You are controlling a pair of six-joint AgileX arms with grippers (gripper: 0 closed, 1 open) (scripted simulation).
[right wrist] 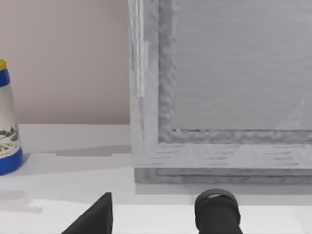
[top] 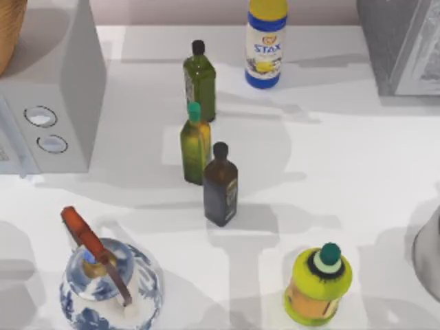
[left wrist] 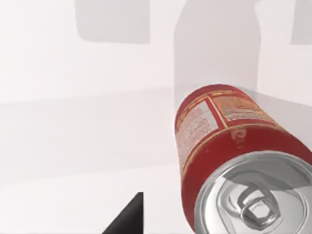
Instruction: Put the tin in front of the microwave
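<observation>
The tin [left wrist: 229, 146] lies just beside the left gripper [left wrist: 127, 217] in the left wrist view, close under that arm's camera. Only one dark finger [left wrist: 127, 217] of the left gripper is in sight, so I cannot tell whether it is spread or clenched; that finger stands apart from the tin, with bare white tabletop [left wrist: 73, 146] between them. The tin's long axis runs from its silver top [left wrist: 256, 195], nearest the camera, away to its red printed body, which points away from the gripper.

In the right wrist view, the right gripper [right wrist: 92, 219] shows one dark finger near a speckled grey box [right wrist: 219, 97], with a black bottle cap [right wrist: 217, 209] just beside it; whether it is spread or clenched I cannot tell.

From above, the microwave [top: 48, 96] stands at the tabletop's left edge, its two white dials [top: 45, 128] on its front.
</observation>
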